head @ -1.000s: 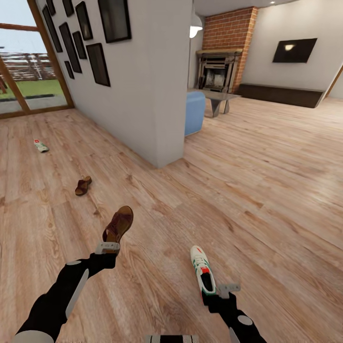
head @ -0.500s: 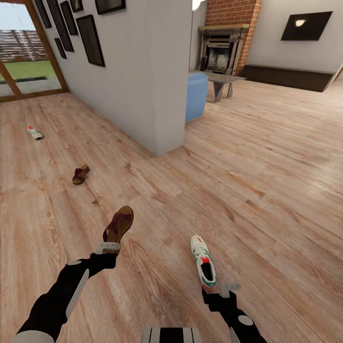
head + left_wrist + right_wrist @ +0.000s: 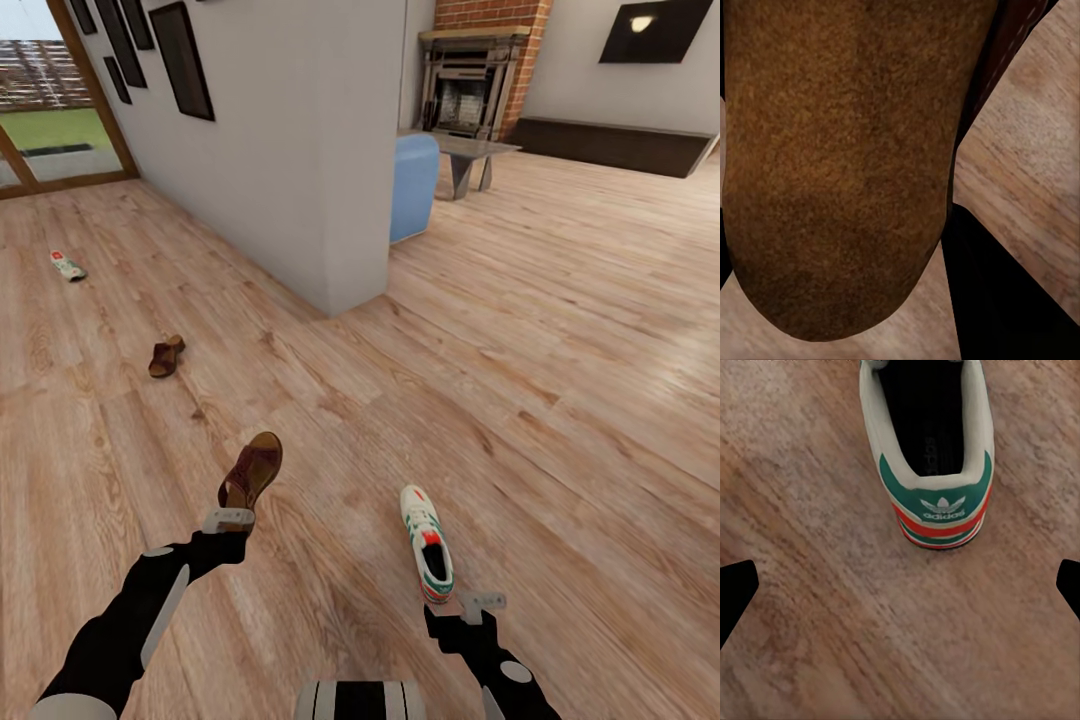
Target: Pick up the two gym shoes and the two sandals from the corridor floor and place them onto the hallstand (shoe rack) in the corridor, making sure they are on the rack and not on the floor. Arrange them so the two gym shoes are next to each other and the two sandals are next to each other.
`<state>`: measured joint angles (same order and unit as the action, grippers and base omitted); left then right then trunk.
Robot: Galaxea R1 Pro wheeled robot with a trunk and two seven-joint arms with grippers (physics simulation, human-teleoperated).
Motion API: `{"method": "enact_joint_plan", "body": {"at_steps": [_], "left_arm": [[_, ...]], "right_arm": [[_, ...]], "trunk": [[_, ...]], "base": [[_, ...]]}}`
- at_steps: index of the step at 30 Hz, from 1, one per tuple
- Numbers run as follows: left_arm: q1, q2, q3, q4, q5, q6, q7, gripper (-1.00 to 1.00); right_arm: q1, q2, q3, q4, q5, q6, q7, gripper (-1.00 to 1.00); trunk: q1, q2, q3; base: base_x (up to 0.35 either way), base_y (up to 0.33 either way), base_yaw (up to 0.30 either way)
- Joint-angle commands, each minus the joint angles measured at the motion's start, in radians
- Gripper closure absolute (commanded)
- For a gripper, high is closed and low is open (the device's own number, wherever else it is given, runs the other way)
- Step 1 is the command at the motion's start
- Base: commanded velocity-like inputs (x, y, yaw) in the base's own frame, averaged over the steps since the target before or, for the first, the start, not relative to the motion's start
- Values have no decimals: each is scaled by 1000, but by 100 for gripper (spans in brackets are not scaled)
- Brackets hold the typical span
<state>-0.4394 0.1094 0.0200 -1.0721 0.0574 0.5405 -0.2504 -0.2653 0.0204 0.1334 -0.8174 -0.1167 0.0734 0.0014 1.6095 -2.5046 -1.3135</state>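
Carrying a sandal (image 3: 250, 472) heel-first in the closed left claw (image 3: 227, 520), toe pointing ahead, ready for the rack. Hanging wide open just behind the heel of a shoe (image 3: 426, 543) on the floor (image 3: 560, 400): right claw (image 3: 482, 603). Far ahead-left, another sandal (image 3: 165, 356) and shoe (image 3: 68, 266) lying small. Sandal's straps cut off up close.
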Motion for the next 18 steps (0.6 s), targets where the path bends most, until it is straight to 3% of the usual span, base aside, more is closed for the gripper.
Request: {"method": "enact_joint_plan", "body": {"at_steps": [1, 8, 18], "left_arm": [[0, 0, 2, -1, 4, 7, -6, 100], [0, 0, 1, -2, 4, 7, -6, 100], [0, 0, 1, -1, 4, 7, -6, 100]], "right_arm": [[0, 0, 1, -2, -10, 5, 0, -100], [0, 0, 1, -3, -11, 5, 0, -100], [0, 0, 2, -3, -11, 5, 0, -100]], "trunk": [[0, 0, -1], [0, 0, -1], [0, 0, -1]], "base": [[112, 0, 0], [250, -54, 0], [105, -11, 0]]}}
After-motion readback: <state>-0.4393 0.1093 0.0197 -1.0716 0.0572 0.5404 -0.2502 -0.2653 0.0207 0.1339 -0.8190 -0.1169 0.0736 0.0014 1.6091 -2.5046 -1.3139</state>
